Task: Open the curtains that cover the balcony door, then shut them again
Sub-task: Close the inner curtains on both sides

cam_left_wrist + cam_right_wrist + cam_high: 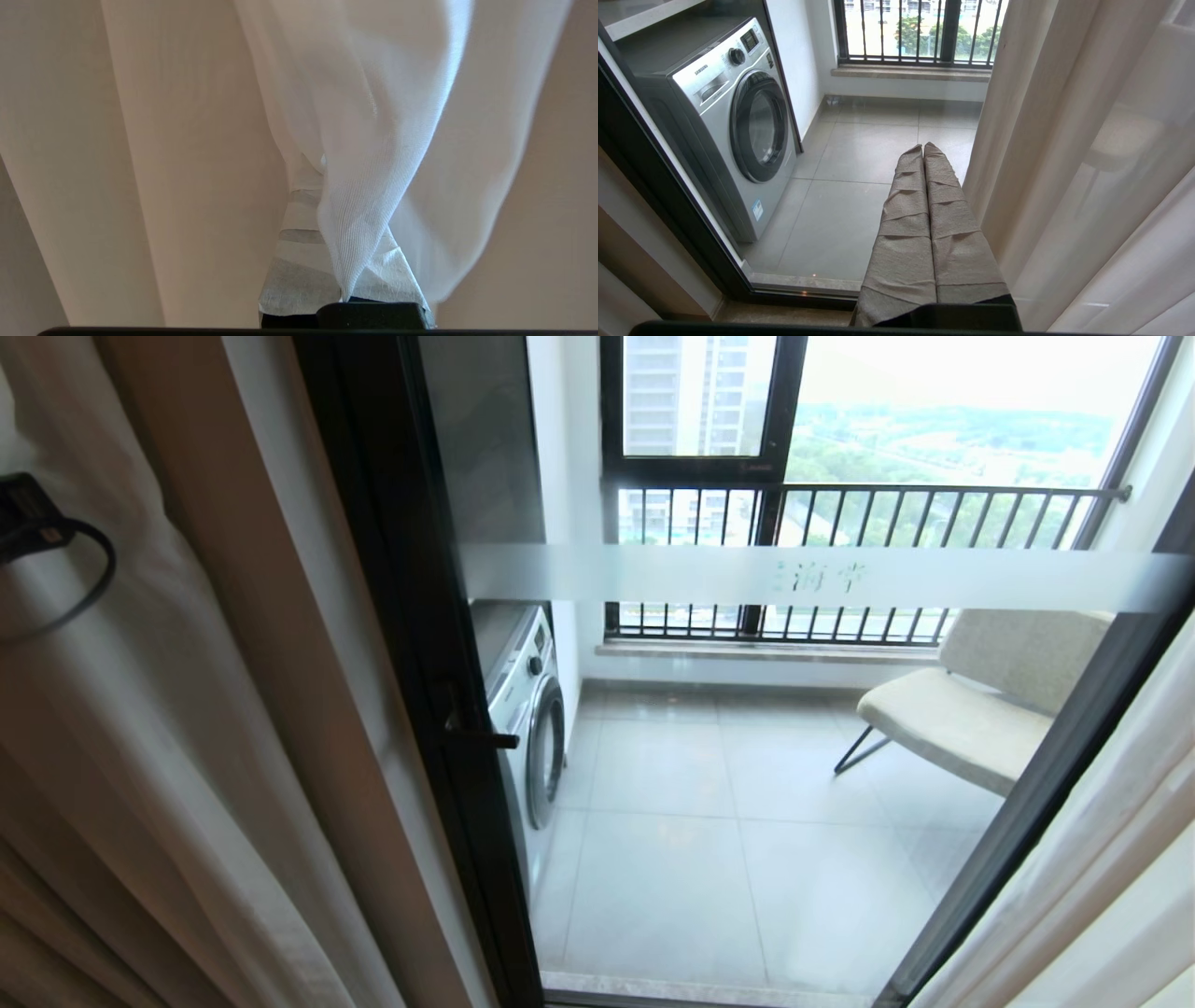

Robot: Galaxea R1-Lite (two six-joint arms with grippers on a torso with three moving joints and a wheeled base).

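The curtains hang on both sides of the balcony door (411, 644). The thick cream curtain (159, 728) is bunched at the left and a sheer white curtain (1111, 868) hangs at the right. The door's glass between them is uncovered, with its frosted band (840, 577) across it. My left gripper (322, 182) is shut on a fold of sheer white curtain (369, 154), pinched between its tape-wrapped fingers (294, 261), with cream pleats (177, 163) behind. A black part of the left arm with a cable loop (37, 532) shows against the left curtain. My right gripper (923, 149) hangs low beside the right curtain (1064, 140), shut and empty.
Behind the glass lie the tiled balcony floor (709, 821), a washing machine (527, 709) at the left, a beige chair (971, 709) at the right and an outer window with a barred railing (840, 513). A black handle (481, 733) sticks out of the door frame.
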